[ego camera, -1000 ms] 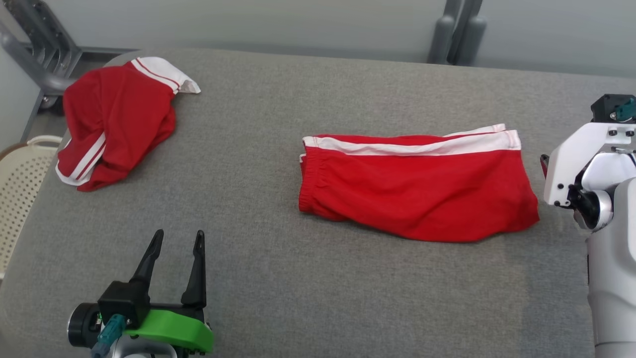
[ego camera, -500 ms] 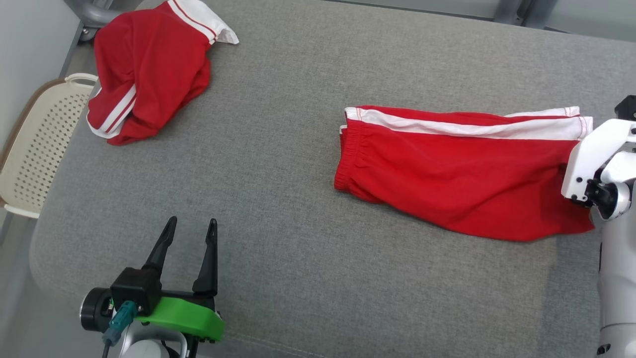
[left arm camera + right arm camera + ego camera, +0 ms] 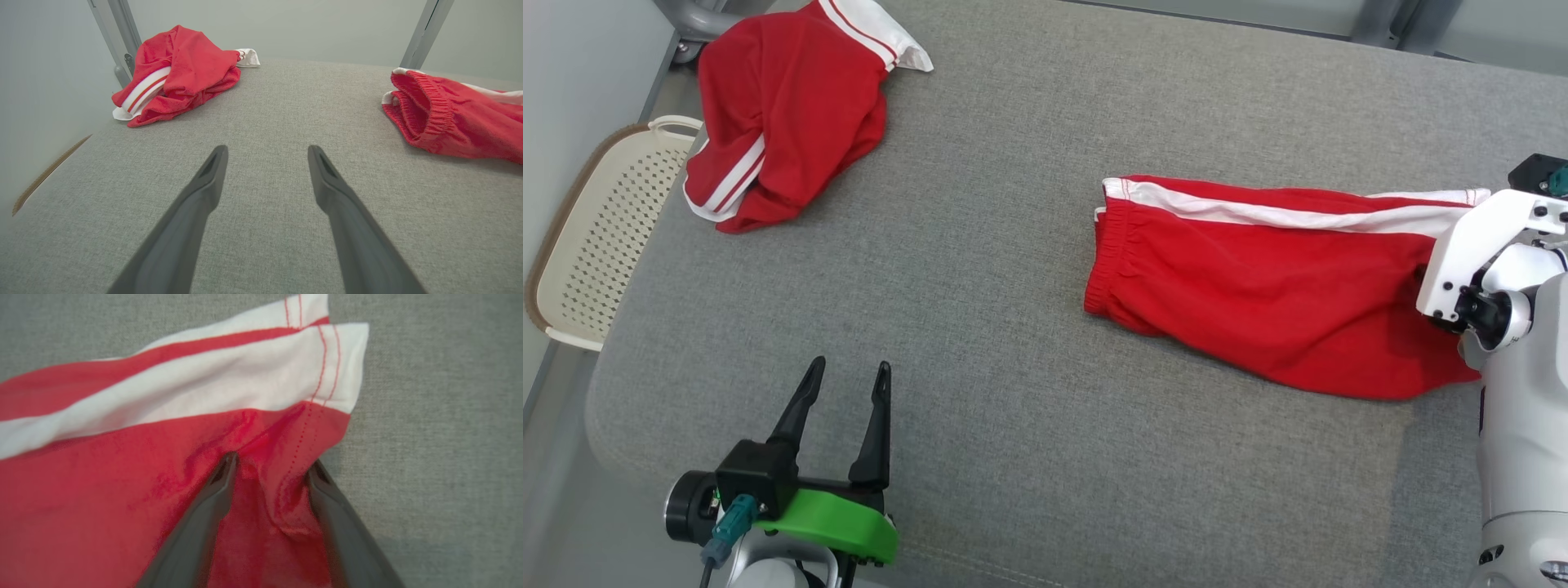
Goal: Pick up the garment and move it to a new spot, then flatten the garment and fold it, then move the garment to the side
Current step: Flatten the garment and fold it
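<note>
Garment [image 3: 1258,302] lies flat on the right of the grey pad [image 3: 1013,457]. The right gripper [image 3: 271,463] presses its hem corner, fingers apart, cloth puckered between them, with bare pad just beyond. The head view adds the left gripper [image 3: 845,376], spread wide over open pad, a crumpled red heap [image 3: 784,114] at the far left, and a basket [image 3: 580,245] off the left edge.

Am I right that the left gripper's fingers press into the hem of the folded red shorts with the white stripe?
No, it is the right gripper pressing into the hem of the folded red shorts; the right wrist view shows it.
</note>
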Available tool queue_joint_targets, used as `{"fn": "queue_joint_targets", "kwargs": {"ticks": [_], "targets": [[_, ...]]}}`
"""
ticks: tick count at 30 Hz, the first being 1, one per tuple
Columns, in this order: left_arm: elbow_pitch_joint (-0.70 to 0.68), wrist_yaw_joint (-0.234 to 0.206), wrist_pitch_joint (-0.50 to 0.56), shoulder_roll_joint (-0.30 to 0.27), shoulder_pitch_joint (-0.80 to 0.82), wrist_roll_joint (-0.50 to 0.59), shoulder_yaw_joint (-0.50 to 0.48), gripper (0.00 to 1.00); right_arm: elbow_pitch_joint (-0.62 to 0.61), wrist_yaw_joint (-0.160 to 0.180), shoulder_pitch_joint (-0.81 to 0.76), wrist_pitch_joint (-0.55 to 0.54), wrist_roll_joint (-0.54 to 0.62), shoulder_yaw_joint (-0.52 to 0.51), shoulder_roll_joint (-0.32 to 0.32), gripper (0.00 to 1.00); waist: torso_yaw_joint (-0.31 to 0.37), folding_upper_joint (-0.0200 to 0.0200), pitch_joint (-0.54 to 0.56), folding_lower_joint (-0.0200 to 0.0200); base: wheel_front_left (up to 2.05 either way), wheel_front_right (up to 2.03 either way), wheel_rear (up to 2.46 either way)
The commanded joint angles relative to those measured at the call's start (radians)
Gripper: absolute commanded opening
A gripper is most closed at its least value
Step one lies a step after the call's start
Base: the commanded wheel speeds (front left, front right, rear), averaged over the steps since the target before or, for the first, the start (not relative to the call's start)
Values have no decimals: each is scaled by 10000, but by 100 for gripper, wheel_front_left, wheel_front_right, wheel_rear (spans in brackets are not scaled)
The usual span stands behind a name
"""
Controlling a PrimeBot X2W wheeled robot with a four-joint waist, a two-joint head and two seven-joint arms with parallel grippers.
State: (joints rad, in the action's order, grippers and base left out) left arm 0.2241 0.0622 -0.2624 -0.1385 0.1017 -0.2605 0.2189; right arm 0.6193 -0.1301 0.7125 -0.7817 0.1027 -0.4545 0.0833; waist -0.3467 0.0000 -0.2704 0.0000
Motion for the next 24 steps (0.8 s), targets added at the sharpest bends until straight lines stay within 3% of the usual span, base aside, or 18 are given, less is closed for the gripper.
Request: {"fn": "queue_joint_targets", "kwargs": {"ticks": [1, 2, 3, 18, 24], "targets": [[0, 39, -36, 10, -101, 20, 5, 100, 289, -10, -121, -50, 63, 29, -234, 23, -31, 0, 27, 0, 0, 0, 0], [3, 39, -35, 10, -111, 25, 22, 100, 315, -10, -113, -19, 118, 21, -219, 8, -48, 0, 38, 0, 0, 0, 0], [3, 33, -35, 2, -121, 28, 26, 100, 328, -9, -112, 22, 195, 26, -174, 0, -60, 0, 42, 0, 0, 0, 0], [85, -40, -29, -33, -193, -98, 49, 100, -177, 4, -313, 147, 1005, 102, 961, 0, 65, 0, 306, 0, 0, 0, 0], [106, -111, -29, -4, -149, -127, 59, 100, -1012, 1, -128, -281, 77, 737, 526, 0, 184, 0, 488, 0, 0, 0, 0]]}}
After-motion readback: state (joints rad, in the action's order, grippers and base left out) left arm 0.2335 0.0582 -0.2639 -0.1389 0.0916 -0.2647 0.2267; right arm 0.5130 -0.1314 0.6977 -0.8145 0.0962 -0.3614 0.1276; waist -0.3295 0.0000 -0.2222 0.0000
